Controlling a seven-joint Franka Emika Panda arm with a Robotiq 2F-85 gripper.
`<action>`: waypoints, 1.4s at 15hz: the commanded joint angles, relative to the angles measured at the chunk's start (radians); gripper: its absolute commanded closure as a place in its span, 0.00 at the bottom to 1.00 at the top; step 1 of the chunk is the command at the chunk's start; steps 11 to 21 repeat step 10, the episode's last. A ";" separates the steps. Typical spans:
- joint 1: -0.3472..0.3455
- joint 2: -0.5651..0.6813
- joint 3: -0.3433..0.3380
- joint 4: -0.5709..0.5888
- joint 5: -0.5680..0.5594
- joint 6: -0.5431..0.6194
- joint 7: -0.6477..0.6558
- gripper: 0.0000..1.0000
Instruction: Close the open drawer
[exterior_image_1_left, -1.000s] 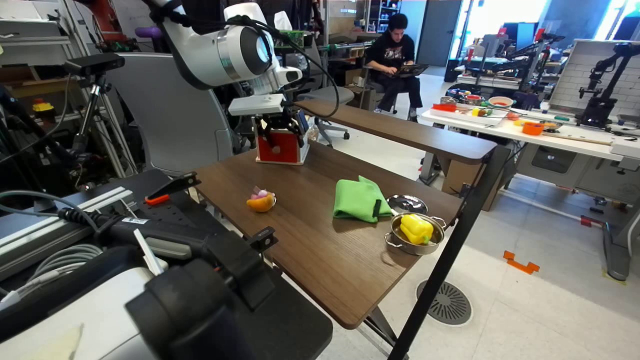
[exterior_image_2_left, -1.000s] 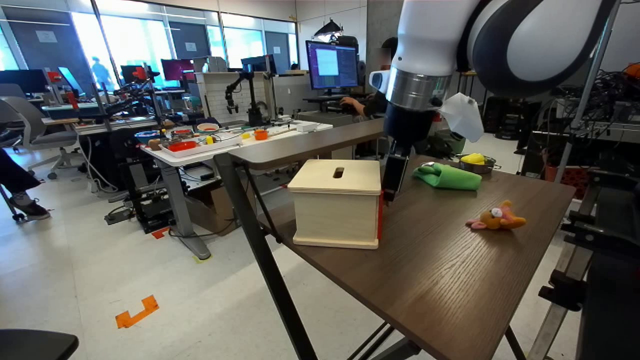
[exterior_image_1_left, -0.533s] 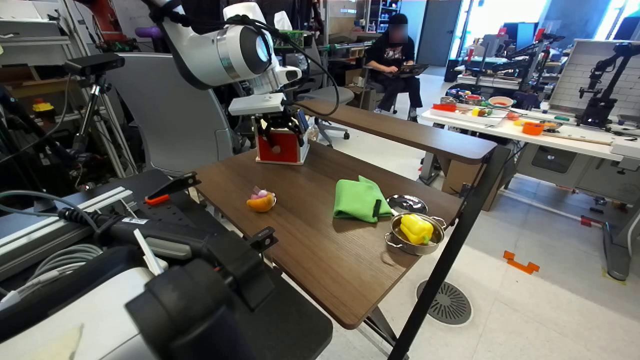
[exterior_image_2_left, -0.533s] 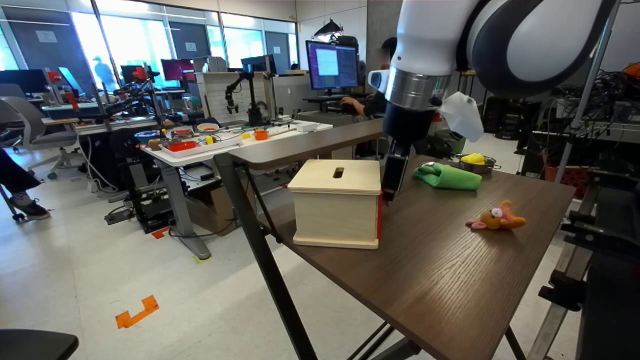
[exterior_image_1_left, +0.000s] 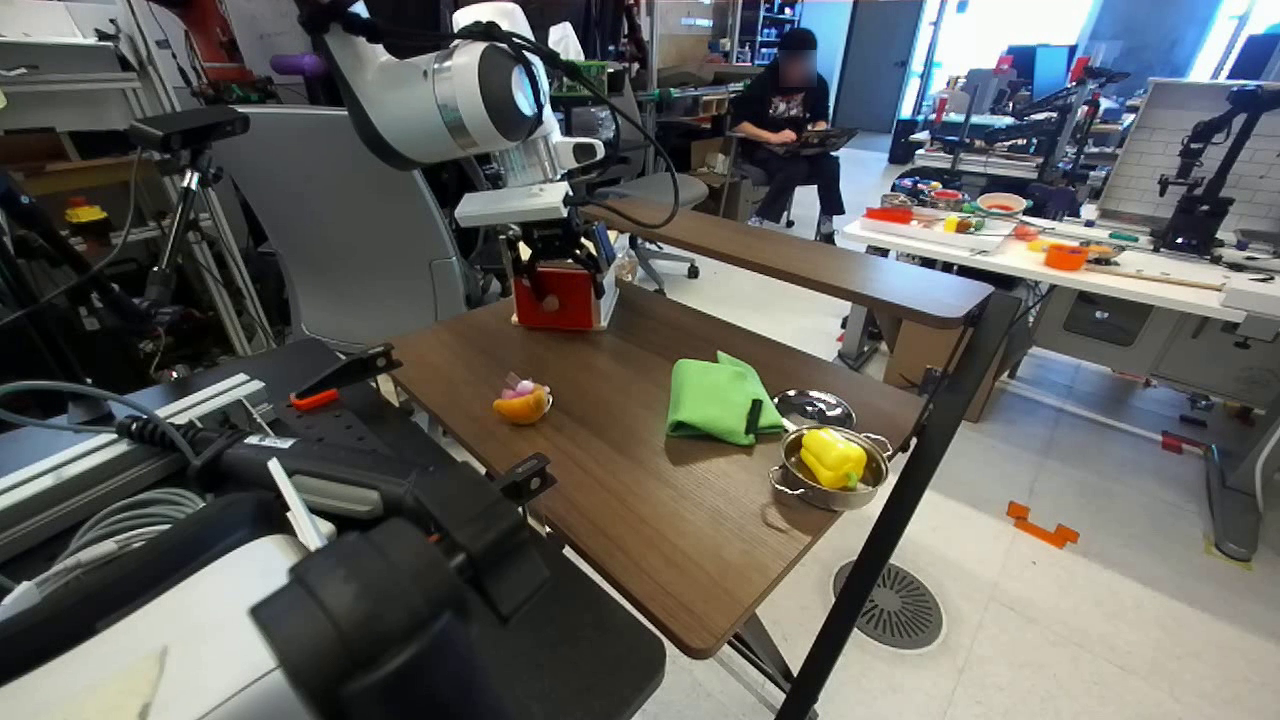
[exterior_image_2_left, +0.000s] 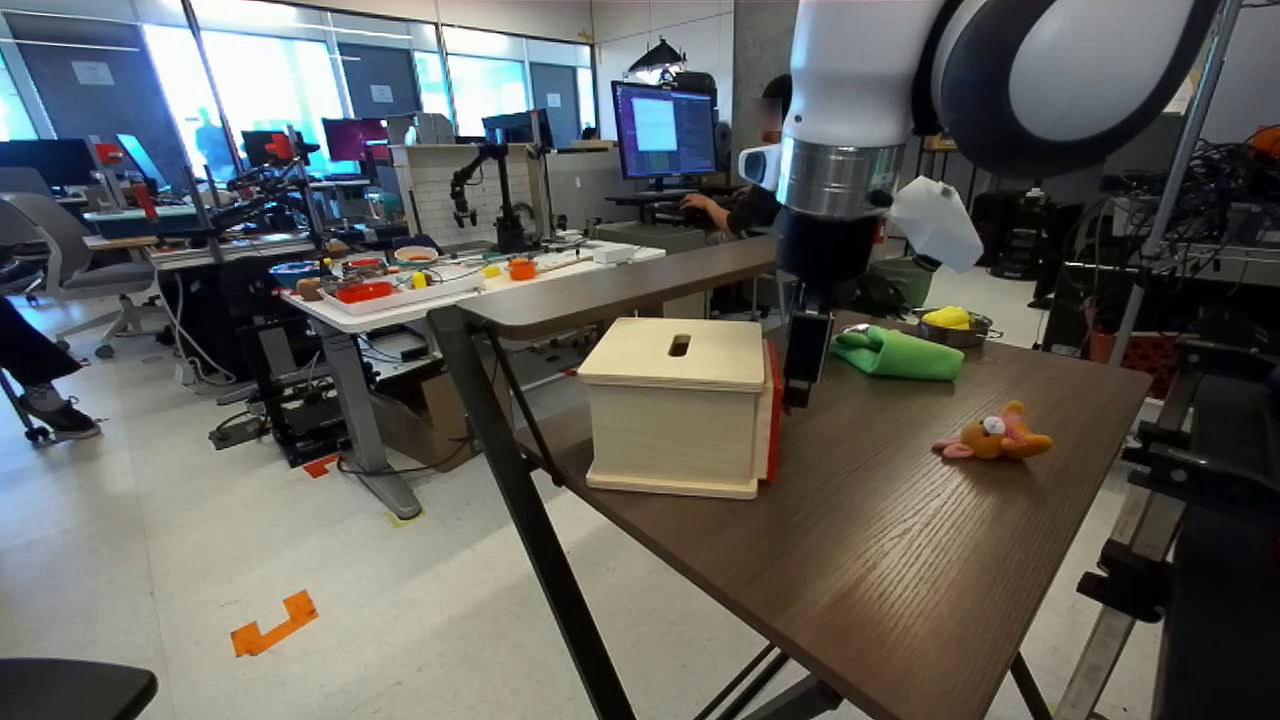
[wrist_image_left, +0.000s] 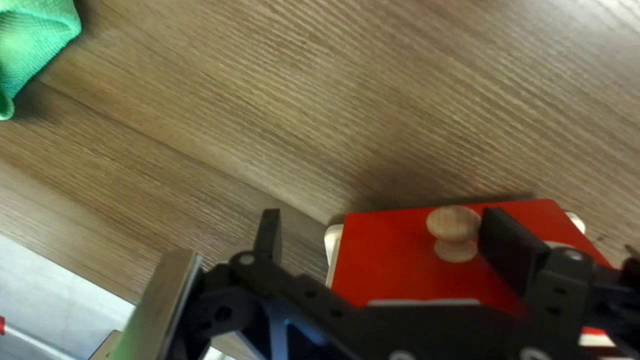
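The box (exterior_image_2_left: 672, 440) is pale wood with a slotted top and stands on the table. The drawer (exterior_image_2_left: 773, 425) has a red front with a round wooden knob; it stands slightly out from the box, with a thin strip of pale wood showing. In the wrist view the red front (wrist_image_left: 390, 255) and the knob (wrist_image_left: 453, 223) show at lower right. My gripper (wrist_image_left: 382, 214) is open, fingers wide apart across the red front. One finger is right beside the knob; I cannot tell whether it touches. The gripper also shows in both exterior views (exterior_image_1_left: 573, 285) (exterior_image_2_left: 798, 392), in front of the drawer.
The brown table (exterior_image_2_left: 880, 560) holds a green cloth (exterior_image_1_left: 720, 400), a pot (exterior_image_1_left: 830, 490) with a yellow pepper, a lid (exterior_image_1_left: 815, 408) and an orange plush toy (exterior_image_1_left: 523, 403). A raised shelf (exterior_image_1_left: 800, 262) runs along one table edge. A grey chair (exterior_image_1_left: 340, 220) stands behind.
In the last half second my gripper has moved away from the box. The red drawer front has come out a little with it; earlier it sat flush against the box.
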 joint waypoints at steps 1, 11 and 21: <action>-0.019 -0.093 0.018 -0.042 0.010 -0.106 -0.022 0.00; -0.025 -0.168 0.026 -0.055 -0.023 -0.131 0.008 0.00; -0.025 -0.168 0.026 -0.055 -0.023 -0.131 0.008 0.00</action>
